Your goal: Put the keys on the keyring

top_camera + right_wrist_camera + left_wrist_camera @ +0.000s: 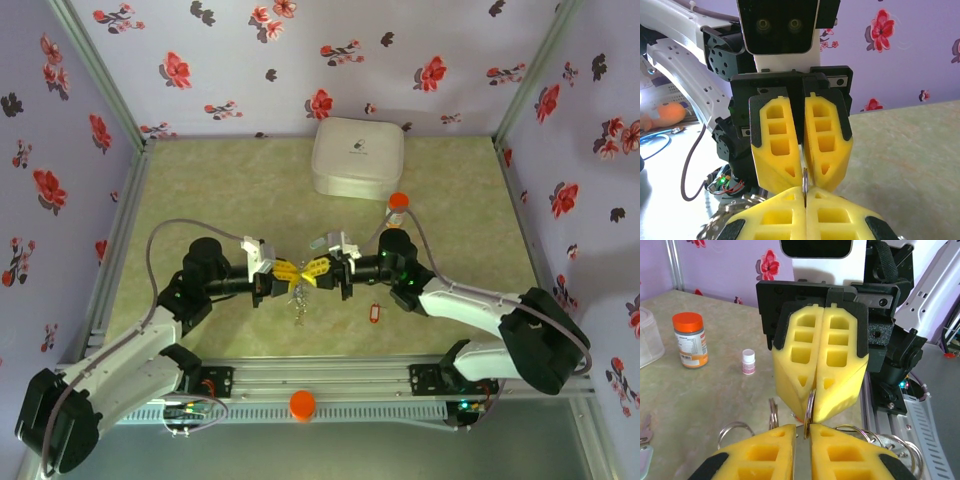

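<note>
We open on the desk (200, 200), with the white box (358, 158) at its far side as our marker for everything else. Nearer the arm bases than the white box, the two arms meet nose to nose, the left gripper (288, 271) and right gripper (320, 268) with their tips almost touching. Just off the white box's near right corner stands the orange-capped bottle (398, 205), out of the play.

Now the keyring (809, 409): we see it edge-on, a thin metal hoop held up off the desk, straight out from the white box's near edge. The right fingers (835, 215) are pressed together with the hoop pinched at their tips. The left fingers (760, 455) sit a hair apart with the same hoop running into that slit, so we read them as still closing on it. A silvery cluster (300, 297) of rings dangles beneath.

The red key (376, 314) lies on the desk, farther from the white box than the grippers, towards the right arm.

We judge this to be the handover step, from the right gripper to the left. Next, one gripper would have to let go, fetch the red key and thread it on while the other holds the hoop firm.
</note>
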Motion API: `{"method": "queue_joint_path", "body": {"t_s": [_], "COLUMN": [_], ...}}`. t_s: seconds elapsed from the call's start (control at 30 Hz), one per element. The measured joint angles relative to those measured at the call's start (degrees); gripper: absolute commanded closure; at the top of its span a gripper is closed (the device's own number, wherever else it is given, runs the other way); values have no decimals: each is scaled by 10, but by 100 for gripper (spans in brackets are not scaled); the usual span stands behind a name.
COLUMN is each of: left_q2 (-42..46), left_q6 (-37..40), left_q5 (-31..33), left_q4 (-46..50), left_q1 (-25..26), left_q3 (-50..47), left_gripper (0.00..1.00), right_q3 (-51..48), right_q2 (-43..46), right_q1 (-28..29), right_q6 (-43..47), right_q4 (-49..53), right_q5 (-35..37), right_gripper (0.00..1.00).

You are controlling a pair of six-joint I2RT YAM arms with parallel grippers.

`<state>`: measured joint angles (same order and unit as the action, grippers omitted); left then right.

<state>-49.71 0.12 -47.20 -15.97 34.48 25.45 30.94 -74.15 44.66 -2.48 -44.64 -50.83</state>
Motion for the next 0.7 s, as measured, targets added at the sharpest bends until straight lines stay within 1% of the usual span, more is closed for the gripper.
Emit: {"method": "queue_joint_path", "body": {"t_s": [0.1, 0.17, 0.23, 0.27, 0.33, 0.37, 0.4, 0.5, 0.57, 0.63, 0.7], "left_q2": [-5, -8, -9, -10, -9, -8, -7, 6, 8, 3, -11], "left_q6": [-6, -10, -13, -13, -9, -1, 14, 78, 139, 193, 242], "left_q5": [-10, -14, -16, -16, -16, -13, -9, 25, 60, 94, 127], "left_q4": [-7, -9, -10, -10, -4, 7, 27, 113, 192, 257, 314], "left_q1": [0, -3, -6, -7, -7, -6, -4, 10, 30, 50, 70], "left_q3": [0, 0, 0, 0, 1, 5, 13, 54, 101, 144, 183], "left_gripper": [93, 99, 100, 100, 100, 100, 100, 100, 100, 100, 100], "right_q3": [2, 5, 6, 7, 7, 7, 7, 20, 51, 81, 101], "right_q2": [-7, -12, -15, -15, -14, -10, -4, 45, 78, 93, 99], "right_q1": [2, 2, 2, 2, 1, 1, 1, 1, 4, 7, 14], "right_q6": [0, 0, 0, 3, 10, 16, 24, 104, 173, 219, 248], "right_q4": [-3, -5, -6, -5, -1, 9, 23, 149, 264, 336, 379], "right_q5": [0, 0, 0, 1, 5, 9, 13, 47, 80, 103, 121], "right_gripper": [100, 100, 100, 98, 87, 80, 76, 74, 74, 73, 73]}}
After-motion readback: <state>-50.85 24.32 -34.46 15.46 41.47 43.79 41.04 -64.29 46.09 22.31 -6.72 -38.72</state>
